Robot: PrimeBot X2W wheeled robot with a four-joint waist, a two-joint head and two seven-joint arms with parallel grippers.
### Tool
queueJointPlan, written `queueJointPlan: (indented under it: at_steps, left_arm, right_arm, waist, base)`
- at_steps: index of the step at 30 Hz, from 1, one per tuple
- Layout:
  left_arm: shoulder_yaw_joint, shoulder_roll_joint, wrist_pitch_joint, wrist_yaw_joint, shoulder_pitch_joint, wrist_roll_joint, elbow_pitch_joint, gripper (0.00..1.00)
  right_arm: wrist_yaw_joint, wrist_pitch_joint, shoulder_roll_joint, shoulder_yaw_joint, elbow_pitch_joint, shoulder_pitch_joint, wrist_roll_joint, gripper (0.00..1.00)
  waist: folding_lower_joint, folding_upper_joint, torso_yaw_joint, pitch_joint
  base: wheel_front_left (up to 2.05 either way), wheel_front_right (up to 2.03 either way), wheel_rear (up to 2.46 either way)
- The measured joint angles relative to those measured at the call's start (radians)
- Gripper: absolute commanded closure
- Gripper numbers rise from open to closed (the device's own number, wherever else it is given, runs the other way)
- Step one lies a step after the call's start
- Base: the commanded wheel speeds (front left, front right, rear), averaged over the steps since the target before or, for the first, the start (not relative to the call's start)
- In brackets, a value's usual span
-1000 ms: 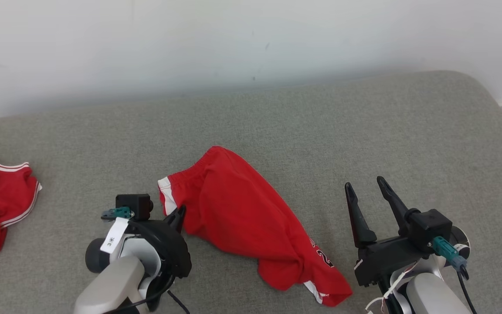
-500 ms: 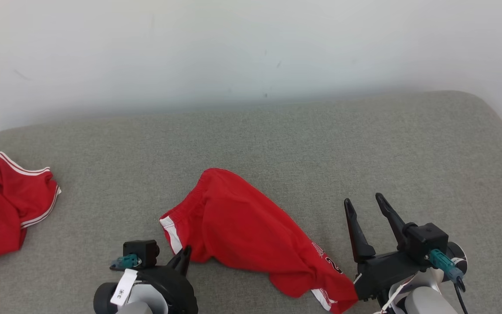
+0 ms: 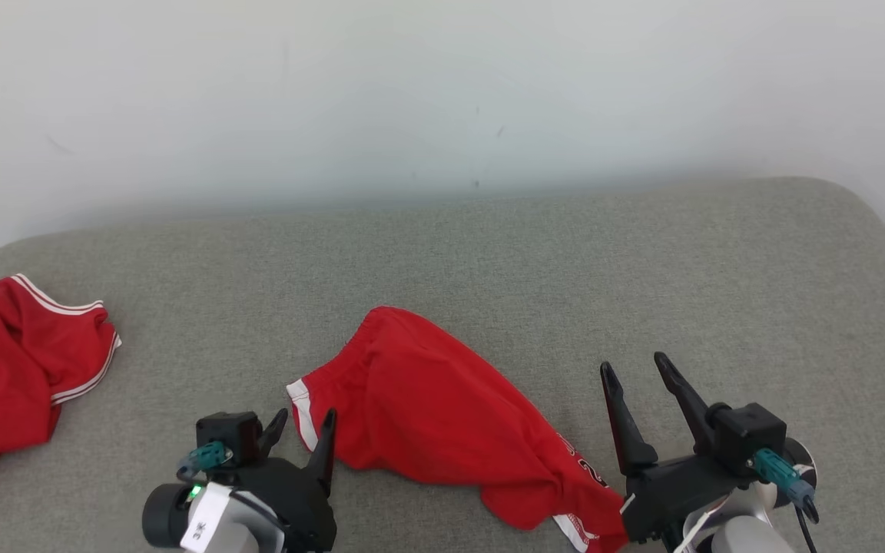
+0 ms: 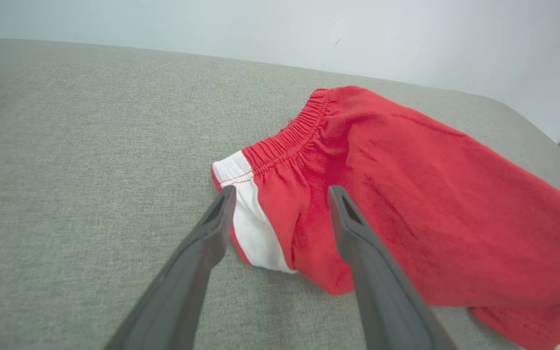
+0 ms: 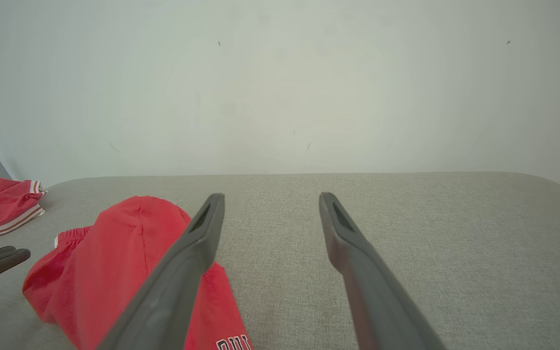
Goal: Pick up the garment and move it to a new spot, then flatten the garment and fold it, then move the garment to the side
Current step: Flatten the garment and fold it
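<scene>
Garment: red shorts (image 3: 427, 407), elastic waistband, white side stripe, lettering nr hem. Lies crumpled, unfolded, at front-centre of grey pad (image 3: 488, 261).
L gripper (image 3: 305, 418): jaws apart, empty, at waistband corner, pad front.
R gripper (image 3: 632, 363): jaws apart, empty, pad front-right.
2nd red garment (image 3: 12, 361): pad left edge.

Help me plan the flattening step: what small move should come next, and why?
Probably lower the right gripper onto the leg hem beside it. The red shorts lie bunched and diagonal on the grey cushion, both grippers are open and hold nothing, and the left gripper straddles the waistband corner.
</scene>
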Motion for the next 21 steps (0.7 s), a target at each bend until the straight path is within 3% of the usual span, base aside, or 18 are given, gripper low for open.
queueJointPlan:
  at_steps: [8, 15, 21]
  left_arm:
    - [0.072, 0.079, 0.0, 0.05, 0.079, 0.073, -0.175, 0.0]
    - [0.168, 0.147, 0.0, 0.06, 0.18, 0.158, -0.368, 0.0]
    - [0.267, 0.138, 0.0, 0.062, 0.265, 0.237, -0.454, 0.0]
  right_arm:
    - [0.019, 0.0, 0.001, -0.004, -0.03, 0.047, 0.016, 0.0]
    - [0.03, 0.0, 0.001, 0.014, -0.063, 0.109, 0.028, 0.0]
    - [0.032, 0.017, -0.003, 0.026, -0.09, 0.149, 0.028, 0.0]
  waist:
    - [0.0, 0.0, 0.024, -0.013]
    - [0.0, 0.0, 0.05, -0.019]
    - [0.0, 0.0, 0.07, -0.017]
  base:
    - [0.0, 0.0, 0.0]
    - [0.0, 0.0, 0.0]
    - [0.0, 0.0, 0.0]
